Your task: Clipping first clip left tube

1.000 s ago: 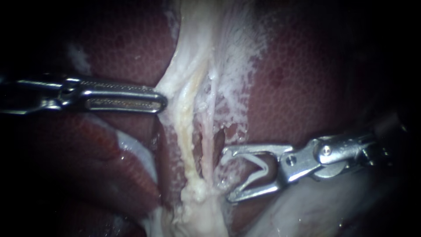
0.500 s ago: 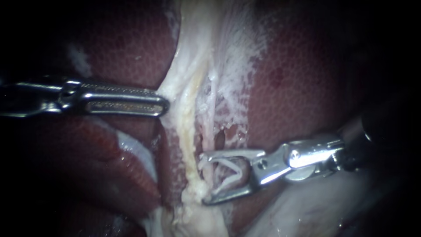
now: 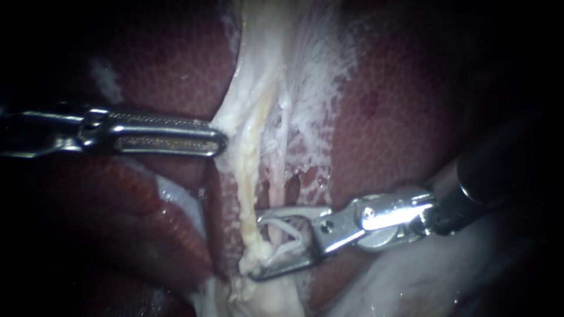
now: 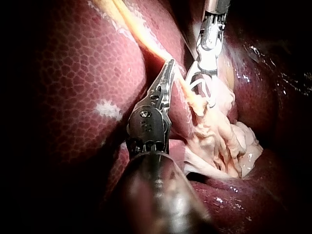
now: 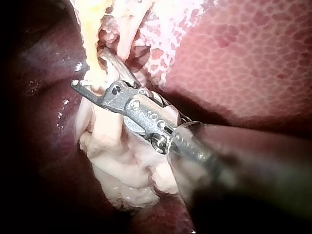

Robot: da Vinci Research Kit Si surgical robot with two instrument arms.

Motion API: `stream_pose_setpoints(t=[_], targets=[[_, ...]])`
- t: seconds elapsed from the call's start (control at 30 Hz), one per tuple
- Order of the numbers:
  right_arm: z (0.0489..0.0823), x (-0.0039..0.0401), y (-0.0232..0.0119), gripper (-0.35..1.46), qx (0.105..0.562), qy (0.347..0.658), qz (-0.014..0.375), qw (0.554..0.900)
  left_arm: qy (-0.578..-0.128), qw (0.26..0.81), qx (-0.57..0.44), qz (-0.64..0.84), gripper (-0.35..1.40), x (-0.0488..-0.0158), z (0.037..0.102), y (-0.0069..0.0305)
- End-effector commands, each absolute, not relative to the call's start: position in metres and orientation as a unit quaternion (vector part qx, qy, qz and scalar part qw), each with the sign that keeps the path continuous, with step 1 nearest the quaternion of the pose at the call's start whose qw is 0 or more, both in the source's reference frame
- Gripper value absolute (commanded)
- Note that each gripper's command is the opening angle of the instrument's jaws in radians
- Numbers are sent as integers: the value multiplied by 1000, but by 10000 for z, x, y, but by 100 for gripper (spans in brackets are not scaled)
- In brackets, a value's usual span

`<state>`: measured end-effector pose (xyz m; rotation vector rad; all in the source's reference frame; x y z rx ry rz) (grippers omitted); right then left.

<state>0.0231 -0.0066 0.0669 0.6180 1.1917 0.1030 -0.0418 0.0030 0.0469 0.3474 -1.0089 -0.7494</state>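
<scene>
1. The left instrument (image 3: 218,141) has its jaws clenched on the edge of the pale tissue (image 3: 252,88), which is drawn out to a point at their tip
2. The right instrument (image 3: 254,245) has its jaws standing wide apart. They carry an open white clip (image 3: 288,238) seated between them, with its bend toward the hinge and its two legs spreading toward the tips
3. The left tube (image 3: 249,194), a yellowish strand, runs across the mouth of the right instrument's jaws, right at their tips. One tip lies against it and the other reaches just past its foot. Whether the clip's legs reach round it cannot be told
4. A thinner pinkish tube (image 3: 276,170) runs just beside the left tube, on the hinge side. It passes between the same jaws and crosses the clip's legs
5. The same left tube lies just ahead of the left instrument's tip, within the pale tissue it holds. The two instruments are well apart along the strand
6. Under the right instrument's jaws sits a ragged lump (image 5: 126,161) of pale tissue, where the strands end
7. The dark red liver (image 3: 399,105) lies beside and beneath both shafts
</scene>
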Motion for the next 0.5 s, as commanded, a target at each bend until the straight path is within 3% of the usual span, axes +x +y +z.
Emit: stream_pose_setpoints(t=[0.03, 0.5], targets=[[668, 233, -67, 60, 288, 552, 46, 781, -469, 795, 162, -349, -35, -418, 469, 30], [659, 246, -70, 58, 320, 549, 40, 771, -469, 795, 161, -349, -35, -419, 471, 30]])
